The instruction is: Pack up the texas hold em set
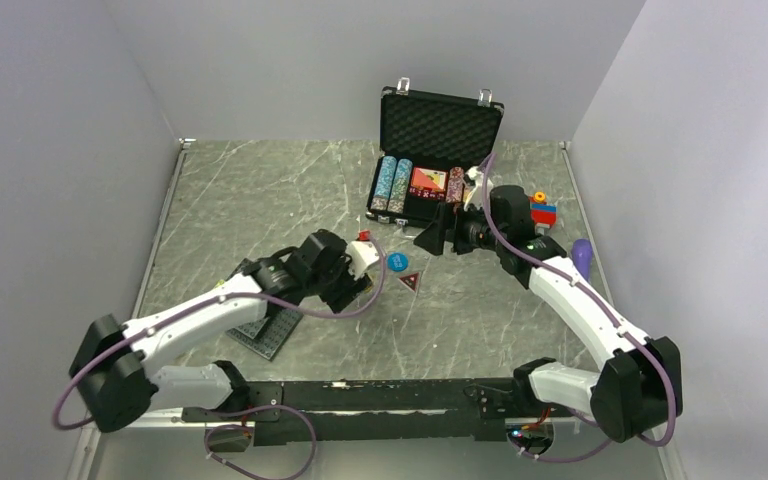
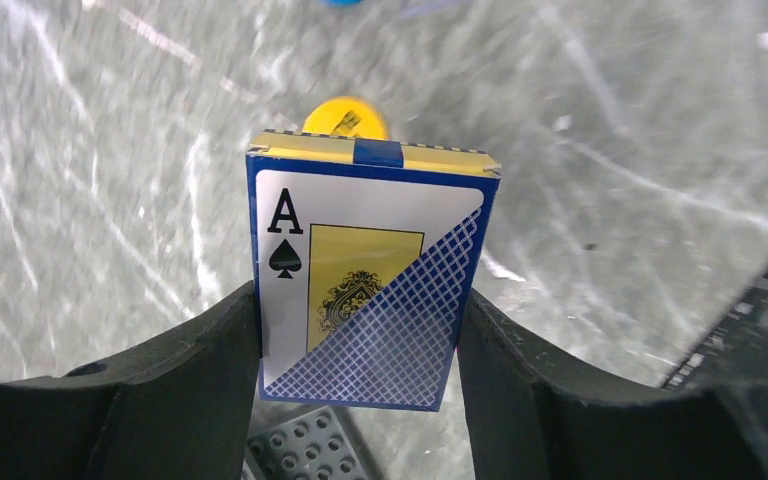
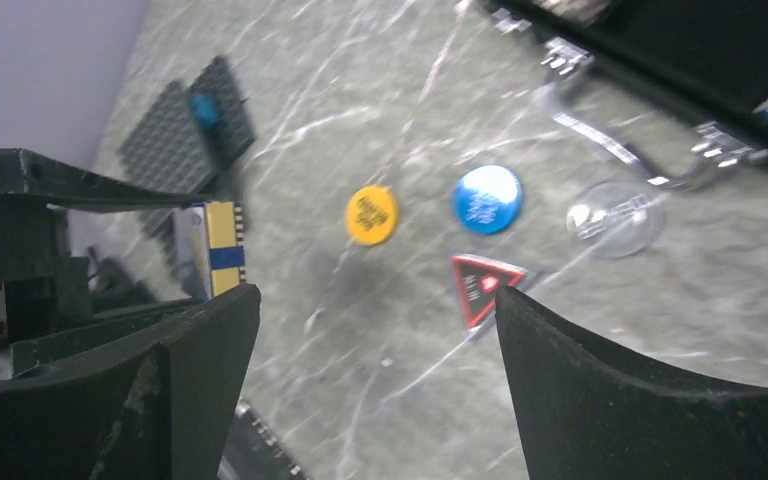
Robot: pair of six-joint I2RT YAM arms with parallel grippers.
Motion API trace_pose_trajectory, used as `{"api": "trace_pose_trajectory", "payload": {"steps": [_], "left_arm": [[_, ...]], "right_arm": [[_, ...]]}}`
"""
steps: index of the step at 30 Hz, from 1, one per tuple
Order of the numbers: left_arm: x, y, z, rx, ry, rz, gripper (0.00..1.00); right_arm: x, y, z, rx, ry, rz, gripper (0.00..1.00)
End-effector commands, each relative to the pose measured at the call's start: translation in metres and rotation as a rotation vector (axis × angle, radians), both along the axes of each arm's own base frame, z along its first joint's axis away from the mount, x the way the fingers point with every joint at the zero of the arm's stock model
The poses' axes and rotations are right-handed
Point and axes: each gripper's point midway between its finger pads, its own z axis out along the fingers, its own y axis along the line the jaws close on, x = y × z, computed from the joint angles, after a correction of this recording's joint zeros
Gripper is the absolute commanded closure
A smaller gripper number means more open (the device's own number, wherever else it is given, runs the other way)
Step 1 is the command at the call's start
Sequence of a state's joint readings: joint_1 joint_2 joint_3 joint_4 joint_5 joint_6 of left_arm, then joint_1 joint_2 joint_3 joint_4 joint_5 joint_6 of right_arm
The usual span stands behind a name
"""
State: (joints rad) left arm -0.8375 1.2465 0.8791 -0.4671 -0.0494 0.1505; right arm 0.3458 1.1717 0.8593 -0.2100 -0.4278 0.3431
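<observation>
The black briefcase (image 1: 441, 123) stands open at the back, with chip rows (image 1: 394, 184) and a card deck (image 1: 427, 180) in its base. My left gripper (image 1: 366, 263) is shut on a blue-and-yellow card deck (image 2: 365, 285) showing the ace of spades, held above the table. Beyond it lies the yellow button (image 2: 345, 116). My right gripper (image 1: 432, 240) is open and empty just in front of the case. Its wrist view shows the yellow button (image 3: 372, 214), blue button (image 3: 487, 198), red-triangle button (image 3: 483, 285) and the held deck (image 3: 218, 250). The dice are visible in the case.
A dark grey studded plate (image 1: 270, 331) lies under the left arm, and more plates (image 3: 185, 130) lie farther off. A toy-block figure (image 1: 542, 210) and a purple object (image 1: 582, 255) sit right of the case. A clear disc (image 3: 615, 217) lies by the case handle.
</observation>
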Motion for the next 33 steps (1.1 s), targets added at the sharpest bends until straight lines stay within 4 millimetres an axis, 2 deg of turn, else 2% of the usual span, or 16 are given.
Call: {"api": "trace_pose_trajectory", "payload": {"steps": [1, 5, 8, 12, 16, 20, 23, 28, 29, 33], "left_arm": [[-0.027, -0.036, 0.038, -0.207, -0.056, -0.228, 1.0], [-0.045, -0.046, 0.054, -0.294, -0.064, -0.309, 1.0], [-0.05, -0.048, 0.06, -0.316, -0.08, -0.331, 1.0], [-0.054, -0.049, 0.062, -0.312, -0.086, -0.345, 1.0], [-0.056, -0.049, 0.063, -0.301, -0.101, -0.344, 1.0], [-0.057, -0.049, 0.06, -0.283, -0.103, -0.342, 1.0], [-0.056, -0.048, 0.06, -0.281, -0.114, -0.335, 1.0], [-0.054, -0.047, 0.061, -0.274, -0.134, -0.316, 1.0], [-0.052, -0.046, 0.06, -0.269, -0.137, -0.306, 1.0], [-0.046, -0.042, 0.061, -0.255, -0.155, -0.267, 1.0]], "right_arm": [[-0.046, 0.035, 0.016, 0.175, 0.134, 0.173, 0.11], [-0.077, 0.067, 0.017, 0.208, 0.198, 0.26, 0.15], [-0.092, 0.082, 0.02, 0.276, 0.235, 0.309, 0.18], [-0.098, 0.091, 0.017, 0.29, 0.256, 0.31, 0.22], [-0.106, 0.102, 0.01, 0.285, 0.294, 0.338, 0.33], [-0.11, 0.113, 0.012, 0.32, 0.298, 0.364, 0.37], [-0.113, 0.119, 0.003, 0.308, 0.329, 0.374, 0.39], [-0.122, 0.129, -0.002, 0.302, 0.346, 0.409, 0.49], [-0.123, 0.13, -0.003, 0.298, 0.35, 0.41, 0.52], [-0.118, 0.129, -0.008, 0.279, 0.347, 0.373, 0.92]]}}
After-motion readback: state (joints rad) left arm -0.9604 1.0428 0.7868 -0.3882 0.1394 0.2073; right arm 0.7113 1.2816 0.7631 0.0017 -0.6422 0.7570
